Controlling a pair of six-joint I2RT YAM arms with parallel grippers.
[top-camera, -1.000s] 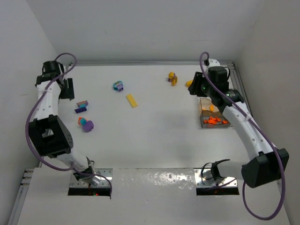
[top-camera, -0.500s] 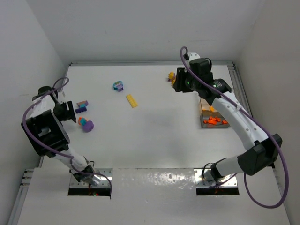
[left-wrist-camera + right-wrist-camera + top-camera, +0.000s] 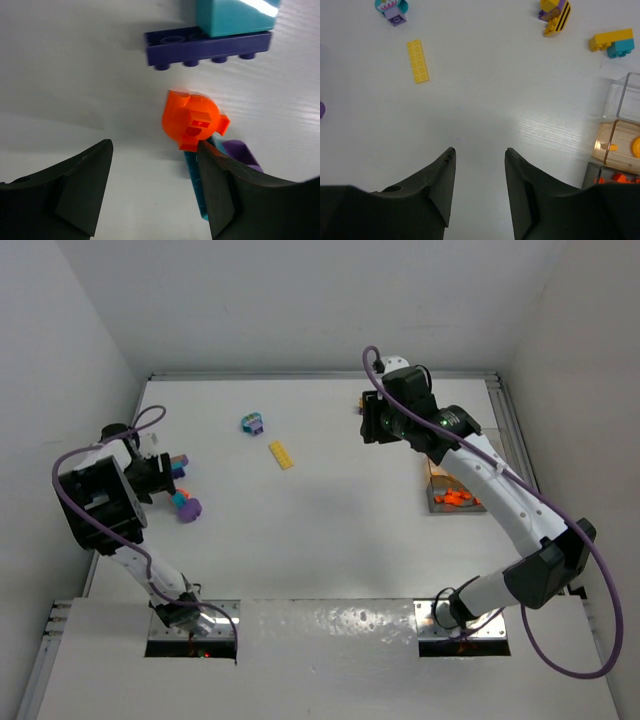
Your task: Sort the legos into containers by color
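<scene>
My left gripper (image 3: pixel 154 145) is open and low over the table, its right finger (image 3: pixel 220 190) just beside an orange round lego (image 3: pixel 195 120) that sits on a teal and purple clump (image 3: pixel 240 152). Past it lies a purple plate (image 3: pixel 210 47) with a teal brick (image 3: pixel 235 15) on it. From above, the left gripper (image 3: pixel 168 480) sits between these two clumps (image 3: pixel 185 507). My right gripper (image 3: pixel 479 150) hangs open and empty over bare table. The dark front container (image 3: pixel 620 130) holds orange legos (image 3: pixel 455 498).
A yellow plate (image 3: pixel 418 61), a teal-purple clump (image 3: pixel 392 9), a yellow-purple clump (image 3: pixel 554 11) and a yellow-teal piece (image 3: pixel 612 42) lie toward the back. White walls close the table on three sides. The right arm (image 3: pixel 500 490) arcs over the container.
The left gripper came forward from the back left corner down to the clumps by the left wall. The right gripper swung left, away from the container toward the back middle.
</scene>
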